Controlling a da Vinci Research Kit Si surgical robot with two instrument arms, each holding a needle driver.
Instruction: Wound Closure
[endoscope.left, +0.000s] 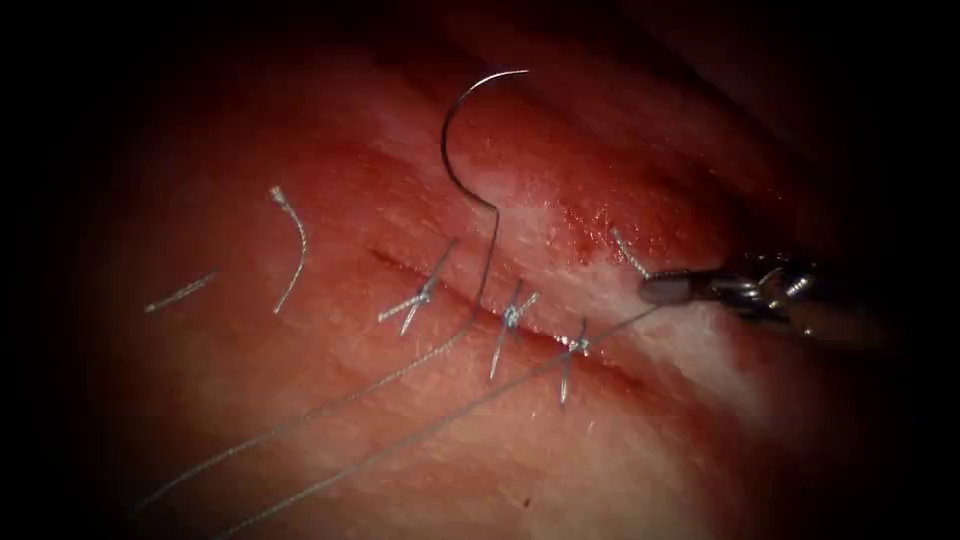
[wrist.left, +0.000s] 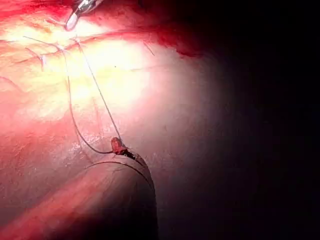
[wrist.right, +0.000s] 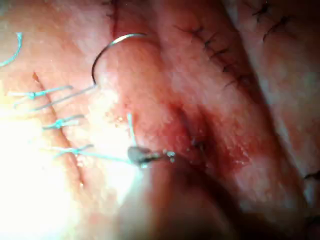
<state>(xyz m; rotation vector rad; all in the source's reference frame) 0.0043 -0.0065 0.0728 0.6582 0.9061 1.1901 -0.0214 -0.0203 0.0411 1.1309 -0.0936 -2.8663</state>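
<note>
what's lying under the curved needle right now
The needle lies free on bare tissue, above the cut, held by neither tool. Thread trails from its end across the cut. The right tool holds thread beside the third knot.

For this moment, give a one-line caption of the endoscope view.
Curved needle lies free on tissue above the three-knot cut; right tool holds thread.

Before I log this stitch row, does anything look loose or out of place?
The needle lies free on the tissue, above the cut, held by neither tool. Two cut thread ends lie loose left of the cut. The right tool holds thread.
</note>
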